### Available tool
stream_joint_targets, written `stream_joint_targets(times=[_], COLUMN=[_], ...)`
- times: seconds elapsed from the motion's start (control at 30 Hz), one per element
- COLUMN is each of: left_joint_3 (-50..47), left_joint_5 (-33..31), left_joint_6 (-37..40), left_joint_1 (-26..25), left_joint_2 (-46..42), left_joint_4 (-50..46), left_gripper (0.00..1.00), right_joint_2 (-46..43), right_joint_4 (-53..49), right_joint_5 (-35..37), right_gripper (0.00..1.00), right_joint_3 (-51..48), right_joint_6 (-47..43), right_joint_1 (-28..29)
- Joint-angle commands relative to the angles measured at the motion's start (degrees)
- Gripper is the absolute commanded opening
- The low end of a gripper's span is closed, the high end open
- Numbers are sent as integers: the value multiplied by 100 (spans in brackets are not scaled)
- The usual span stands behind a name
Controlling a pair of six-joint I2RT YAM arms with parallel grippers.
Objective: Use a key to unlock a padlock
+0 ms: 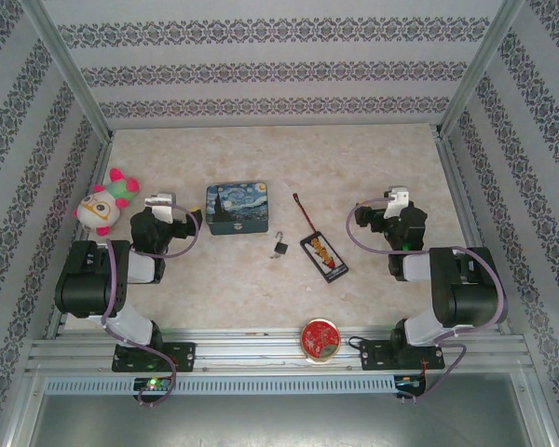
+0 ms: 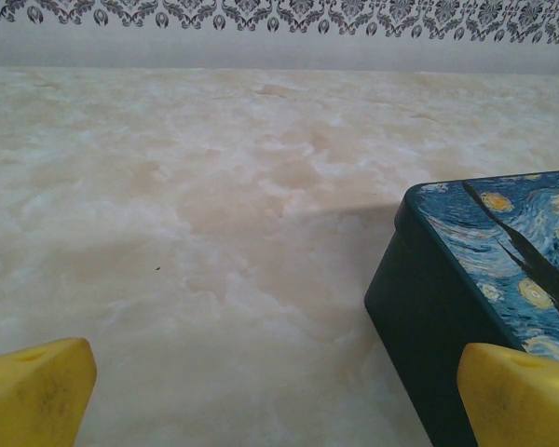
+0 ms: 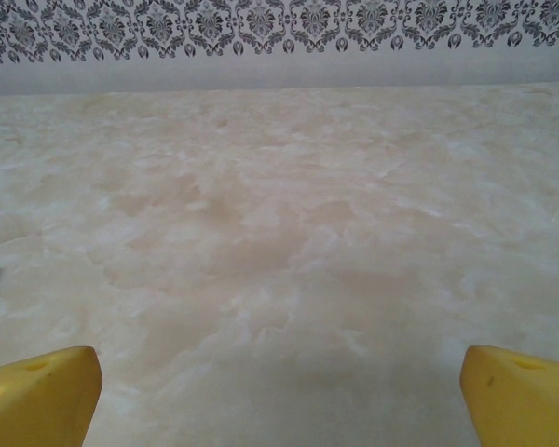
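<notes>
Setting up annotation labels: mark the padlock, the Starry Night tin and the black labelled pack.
padlock (image 1: 280, 247), top external view, on its black body.
Starry Night tin (image 1: 236, 207), top external view, lid centre.
black labelled pack (image 1: 323, 254), top external view, red-yellow label.

Table (image 1: 261, 158), top view: the padlock (image 1: 280, 246) lies near centre. The tin (image 1: 236, 208) sits behind it and to the left. The flat pack (image 1: 324, 256) is just right of the padlock, apart from it. A thin wire (image 1: 303, 210) lies behind the pack, at its far end. The plush toy (image 1: 105, 202) is at the left edge, left of the left arm. A round tin (image 1: 319, 338) rests on the near rail between the arm bases.
</notes>
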Motion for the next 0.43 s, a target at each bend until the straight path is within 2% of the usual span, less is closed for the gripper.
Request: stream_joint_targets(times=[0.0,0.4], left_joint_3=[-13,-14], left_joint_5=[59,55], left_joint_6=[75,82], left_joint_1=[80,80], left_joint_2=[-60,-64], left_joint_4=[-59,-70], left_gripper=[99,99], right_joint_2=[19,22], right_joint_4=[59,59], right_joint_5=[-154,-150], right_gripper=[98,98], right_joint_3=[62,62], right_joint_6=[-105,-107], right_joint_1=[-24,-24])
